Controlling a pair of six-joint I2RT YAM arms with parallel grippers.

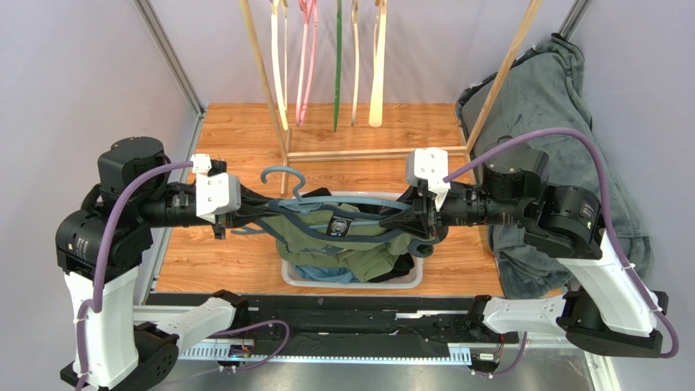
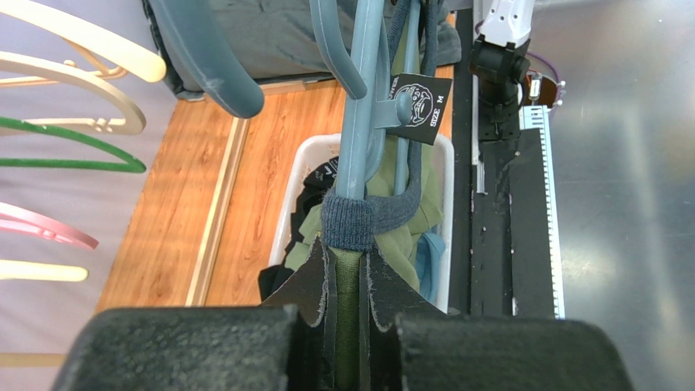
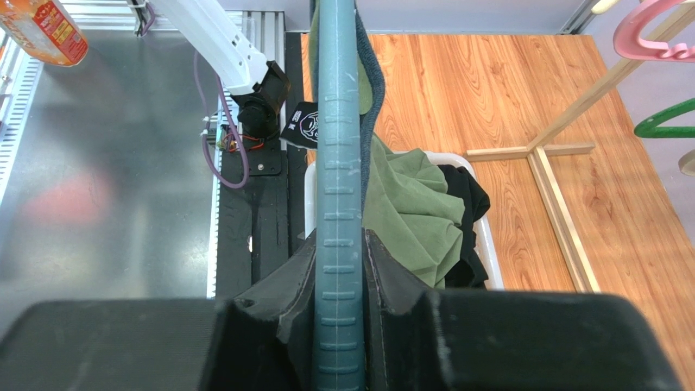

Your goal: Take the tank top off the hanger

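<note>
Both arms reach inward from their sides with forearms roughly level, wrists facing each other over a white plastic basket (image 1: 414, 282) that stands on the wood-grain counter (image 1: 220, 265). The left gripper (image 2: 347, 277) is closed nearly all the way, its black textured pads pinching a narrow strip of the tank top (image 1: 322, 243), an olive-green, soft, matte fabric edged with a darker blue-grey ribbed band (image 2: 359, 224) that wraps round the hanger just beyond the fingertips. The right gripper (image 3: 338, 269) is clamped on the other arm of the hanger (image 3: 338, 122), a smooth grey-blue plastic bar with small moulded ridges along it (the bar runs straight out between the jaws). The tank top is on the hanger, stretched between the two grippers, and its lower part hangs in loose folds into the basket, where dark and blue cloth also lies. A black size tag (image 2: 418, 102) marked M dangles near the hanger's neck. Behind stands a light wooden rack (image 1: 267, 77) with cream, pink and green hangers, and a grey garment (image 1: 571, 98) is heaped at the right.
</note>
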